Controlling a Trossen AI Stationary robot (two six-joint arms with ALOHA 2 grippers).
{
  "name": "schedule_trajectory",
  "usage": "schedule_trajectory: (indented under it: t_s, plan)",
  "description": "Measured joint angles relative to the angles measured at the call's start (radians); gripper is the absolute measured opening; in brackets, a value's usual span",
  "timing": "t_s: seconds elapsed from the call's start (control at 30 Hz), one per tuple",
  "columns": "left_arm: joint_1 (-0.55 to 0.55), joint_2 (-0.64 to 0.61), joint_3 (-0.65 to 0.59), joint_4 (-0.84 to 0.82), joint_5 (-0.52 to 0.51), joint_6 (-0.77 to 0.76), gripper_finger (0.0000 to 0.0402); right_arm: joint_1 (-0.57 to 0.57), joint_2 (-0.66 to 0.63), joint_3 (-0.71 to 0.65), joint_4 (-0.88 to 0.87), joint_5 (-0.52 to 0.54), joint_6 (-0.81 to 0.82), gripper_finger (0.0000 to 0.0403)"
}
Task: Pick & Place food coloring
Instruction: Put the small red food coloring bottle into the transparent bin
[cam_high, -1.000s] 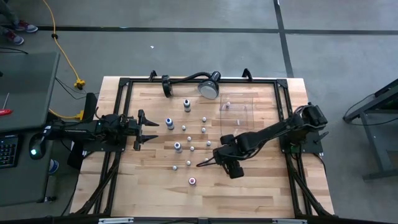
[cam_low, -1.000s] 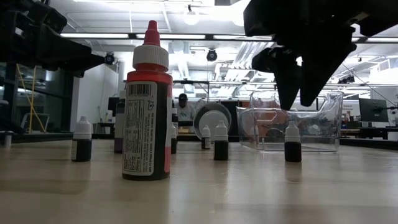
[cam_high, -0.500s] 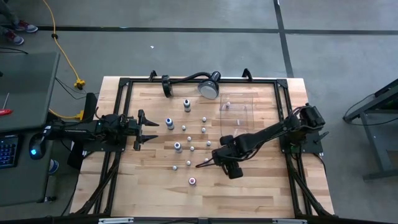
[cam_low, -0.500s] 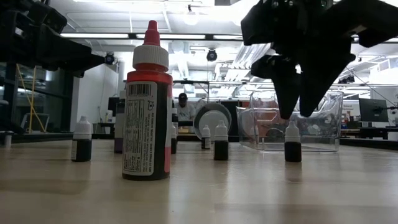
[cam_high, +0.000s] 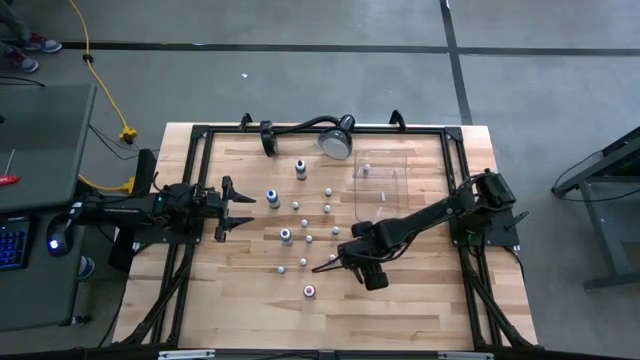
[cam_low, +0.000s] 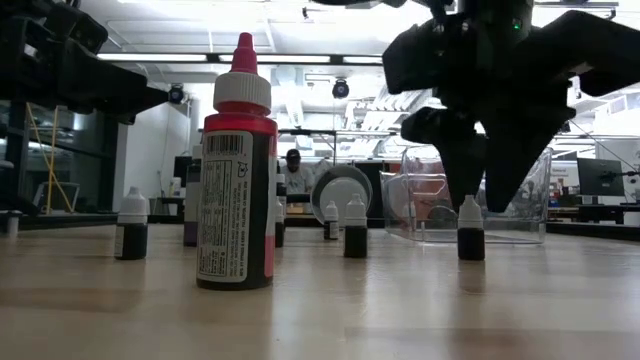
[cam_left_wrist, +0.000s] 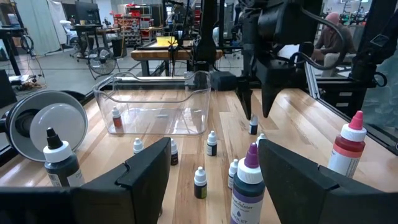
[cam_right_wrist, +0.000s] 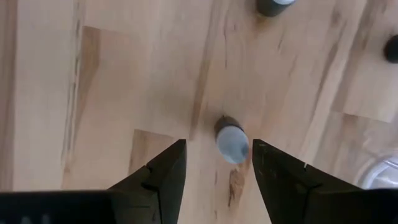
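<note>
The right gripper (cam_low: 478, 185) hung directly above a small dark food coloring bottle (cam_low: 470, 229) with a white cap, its two fingers spread apart to either side of the cap and holding nothing. From the right wrist view, the same bottle (cam_right_wrist: 231, 139) stood upright on the wooden table (cam_right_wrist: 124, 74), between the parted fingers (cam_right_wrist: 165, 168) but not touching them. In the high view the right gripper (cam_high: 340, 259) was reaching toward the table's centre, just in front of the clear plastic tray (cam_high: 382, 180), which held one small bottle (cam_high: 365, 169). The other food coloring bottles (cam_high: 296, 207) stood scattered across the middle of the table, well apart from one another, with a larger red-capped bottle (cam_high: 309, 291) nearest the front edge and a blue one (cam_high: 271, 198) toward the left. The left gripper (cam_high: 237, 209) waited at the table's left side, jaws wide open and empty. A round silver lamp head (cam_high: 336, 142) lay at the far edge beside the tray.
</note>
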Motion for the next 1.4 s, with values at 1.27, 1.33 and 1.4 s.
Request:
schedule_trajectory:
  t_s: [1.27, 1.33, 1.4]
  plan:
    - [0.000, 0.000, 0.000, 0.000, 0.000, 0.000, 0.0239, -0.011, 0.010, 0.000, 0.010, 0.000, 0.049, 0.0093]
    - [0.000, 0.000, 0.000, 0.000, 0.000, 0.000, 0.0239, -0.011, 0.010, 0.000, 0.010, 0.000, 0.049, 0.0082]
    - [0.000, 0.000, 0.000, 0.000, 0.000, 0.000, 0.0239, -0.011, 0.010, 0.000, 0.010, 0.000, 0.049, 0.0072]
